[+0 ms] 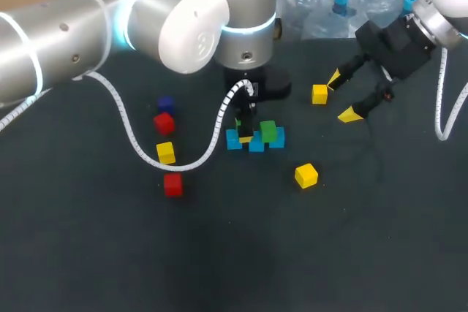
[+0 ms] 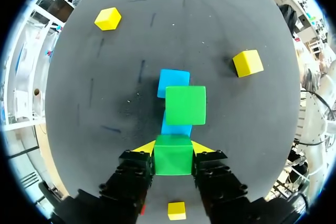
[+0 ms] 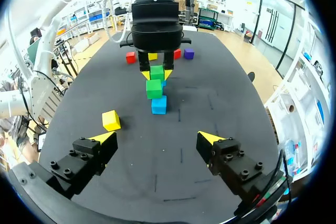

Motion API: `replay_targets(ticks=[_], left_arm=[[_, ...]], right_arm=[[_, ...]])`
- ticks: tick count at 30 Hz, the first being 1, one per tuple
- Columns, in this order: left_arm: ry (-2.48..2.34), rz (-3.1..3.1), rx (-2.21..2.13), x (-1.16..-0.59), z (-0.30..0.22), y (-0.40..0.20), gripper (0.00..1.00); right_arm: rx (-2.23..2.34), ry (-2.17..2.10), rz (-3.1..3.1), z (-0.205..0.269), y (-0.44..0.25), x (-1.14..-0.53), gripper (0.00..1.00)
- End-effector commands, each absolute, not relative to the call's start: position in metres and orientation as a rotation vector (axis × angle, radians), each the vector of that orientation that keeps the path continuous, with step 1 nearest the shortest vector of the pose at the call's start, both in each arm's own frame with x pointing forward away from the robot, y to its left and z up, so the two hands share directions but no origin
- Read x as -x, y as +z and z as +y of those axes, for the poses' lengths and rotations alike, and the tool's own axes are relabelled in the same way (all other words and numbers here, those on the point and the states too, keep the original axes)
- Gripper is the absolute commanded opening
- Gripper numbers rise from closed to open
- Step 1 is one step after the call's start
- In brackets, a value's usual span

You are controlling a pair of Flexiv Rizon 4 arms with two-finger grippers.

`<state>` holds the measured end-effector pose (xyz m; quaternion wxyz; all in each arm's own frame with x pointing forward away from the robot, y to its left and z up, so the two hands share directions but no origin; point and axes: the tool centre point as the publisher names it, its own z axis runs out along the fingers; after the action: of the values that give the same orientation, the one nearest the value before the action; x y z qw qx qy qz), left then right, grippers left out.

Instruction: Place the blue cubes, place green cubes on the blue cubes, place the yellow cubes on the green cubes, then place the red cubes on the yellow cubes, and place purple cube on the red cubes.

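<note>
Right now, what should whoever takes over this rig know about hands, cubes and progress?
Left hand: shut on the held green cube, over the blue cubes.
Right hand: open, empty, near one of the yellow cubes.
Done: blue cubes placed in a row; a second green cube sits on them.
Left: set down the held green cube, then stack yellow cubes, red cubes and the purple cube, all loose on the table.
</note>
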<state>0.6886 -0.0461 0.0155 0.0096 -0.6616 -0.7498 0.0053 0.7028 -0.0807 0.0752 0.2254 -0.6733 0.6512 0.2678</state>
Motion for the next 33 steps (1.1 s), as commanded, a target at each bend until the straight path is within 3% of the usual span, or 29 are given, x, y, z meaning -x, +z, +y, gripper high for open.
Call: replay_targets(ticks=[1,33], left_arm=[[0.015,-2.336,2.068,-0.6900,-0.0475,0.0151,0.00],[0.018,-2.355,2.055,-0.6877,-0.0420,0.0116,0.07]], right_arm=[[1.857,0.739,1.795,-0.0806,0.0749,-0.7028,1.00],[1.857,0.739,1.795,-0.0806,0.0749,-0.7028,1.00]])
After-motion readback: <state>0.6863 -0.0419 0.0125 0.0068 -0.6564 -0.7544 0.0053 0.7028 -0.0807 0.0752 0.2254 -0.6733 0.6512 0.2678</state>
